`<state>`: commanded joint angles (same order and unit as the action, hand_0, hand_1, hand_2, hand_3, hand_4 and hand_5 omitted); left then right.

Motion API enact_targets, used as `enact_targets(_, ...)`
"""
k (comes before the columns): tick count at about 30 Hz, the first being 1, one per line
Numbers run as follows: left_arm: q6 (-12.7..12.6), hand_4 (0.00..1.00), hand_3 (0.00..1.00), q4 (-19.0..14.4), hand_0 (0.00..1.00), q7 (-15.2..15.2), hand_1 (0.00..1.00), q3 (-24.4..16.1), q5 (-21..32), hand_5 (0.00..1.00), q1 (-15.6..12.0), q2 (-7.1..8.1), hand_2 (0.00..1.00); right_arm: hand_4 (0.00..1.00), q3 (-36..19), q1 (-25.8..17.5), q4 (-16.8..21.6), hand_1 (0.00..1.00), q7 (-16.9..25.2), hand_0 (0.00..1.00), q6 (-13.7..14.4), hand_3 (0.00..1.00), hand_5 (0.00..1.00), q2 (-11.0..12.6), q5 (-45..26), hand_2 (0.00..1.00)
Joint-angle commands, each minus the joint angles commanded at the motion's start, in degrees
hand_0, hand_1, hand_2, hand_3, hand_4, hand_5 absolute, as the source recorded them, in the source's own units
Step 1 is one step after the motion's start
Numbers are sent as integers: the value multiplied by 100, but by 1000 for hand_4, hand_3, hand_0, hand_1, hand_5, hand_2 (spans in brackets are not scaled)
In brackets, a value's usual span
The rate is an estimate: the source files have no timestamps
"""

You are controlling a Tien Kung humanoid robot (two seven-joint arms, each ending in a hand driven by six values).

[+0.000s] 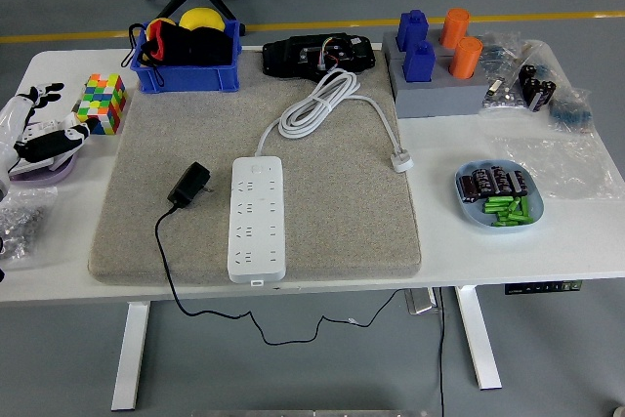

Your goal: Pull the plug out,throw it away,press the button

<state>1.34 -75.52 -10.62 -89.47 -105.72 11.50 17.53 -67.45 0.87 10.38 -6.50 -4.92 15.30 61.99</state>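
A white power strip [258, 218] lies lengthwise on the grey felt mat [332, 231], with no plug in its sockets. Its white cable [317, 104] coils toward the back and ends in a white plug [401, 160] on the mat. A black plug [189, 186] lies on the mat just left of the strip, its black cord [164, 271] trailing over the table's front edge. My left hand [37, 129] is at the far left edge, well away from the strip, fingers spread and holding nothing. No right arm shows.
A colourful cube [104, 103] stands near my left hand, above a purple dish [44, 172]. A blue bin [187, 51], a black device [317, 54] and a grey block with blue and orange cylinders [435, 70] line the back. A blue dish of batteries [499, 195] sits right.
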Motion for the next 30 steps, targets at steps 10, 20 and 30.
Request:
enact_targets(10,36,815,919,15,917,-5,937,155,36,501,61,-23,901,763,-457,66,-7,743,-95,844,16,682,649,-18,333,727)
enact_targets(20,34,815,918,-39,917,-38,938,101,26,501,-101,-122,901,764,-577,81,-7,742,-136,845,-46,677,650,-43,406,724)
enact_targets(30,77,813,916,-38,914,-91,938,-21,-59,509,-226,-219,903,763,-734,-26,-7,729,-154,838,-70,667,651,-50,468,716)
